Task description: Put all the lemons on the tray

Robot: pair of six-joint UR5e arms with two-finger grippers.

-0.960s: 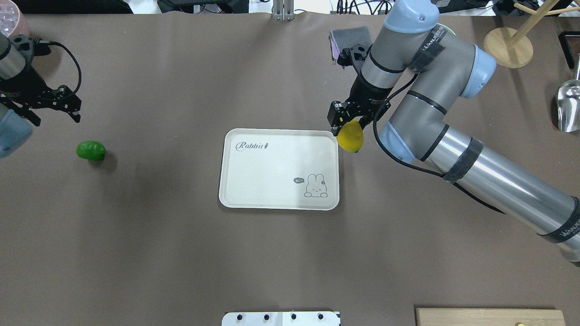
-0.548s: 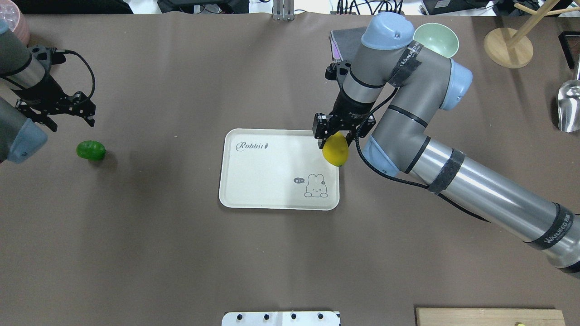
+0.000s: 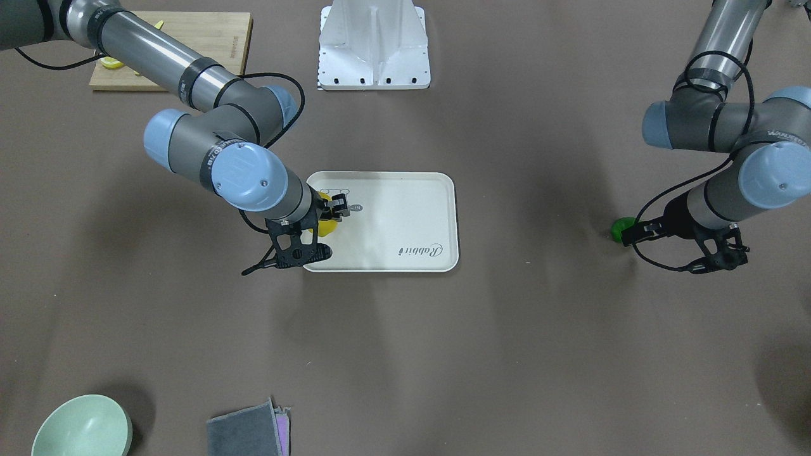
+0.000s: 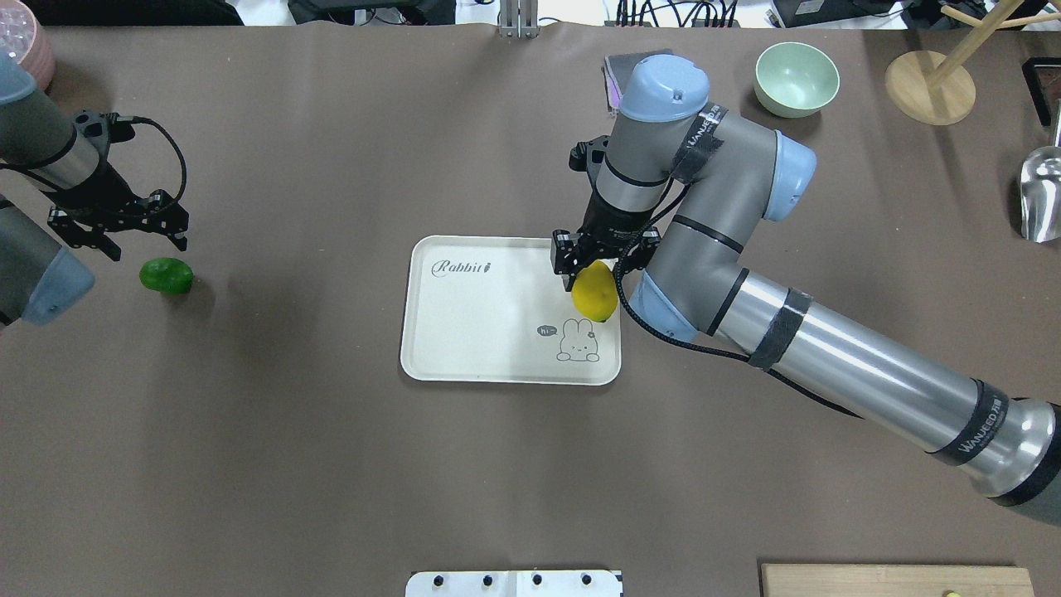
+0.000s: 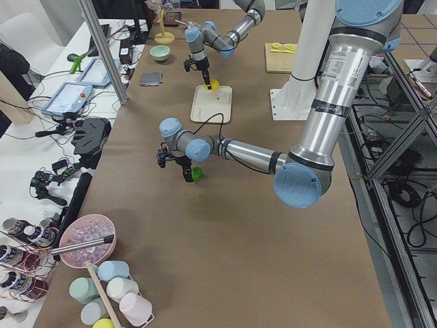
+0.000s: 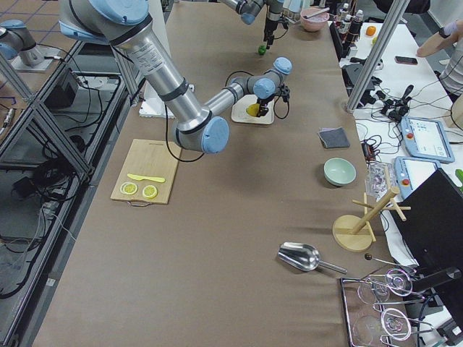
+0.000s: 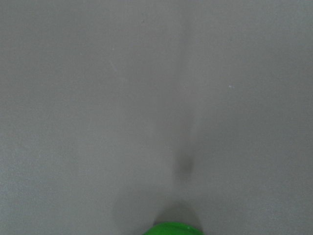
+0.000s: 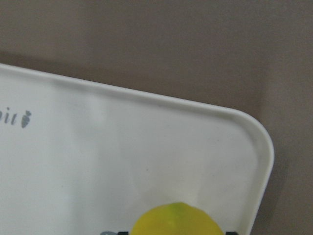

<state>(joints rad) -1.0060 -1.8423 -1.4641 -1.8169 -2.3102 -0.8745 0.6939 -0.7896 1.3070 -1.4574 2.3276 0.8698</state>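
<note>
With our right pincer (image 4: 594, 267) clamped on the yellow lemon (image 4: 594, 295) near the tray (image 4: 619, 336) rim and our left pincer (image 4: 149, 246) gaping empty, releasing now risks it rolling off.

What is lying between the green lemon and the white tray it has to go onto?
Nothing visible. Only bare brown table lies between the green lemon and the tray. The yellow lemon, held in the right jaws, is over the tray's opposite end.
</note>
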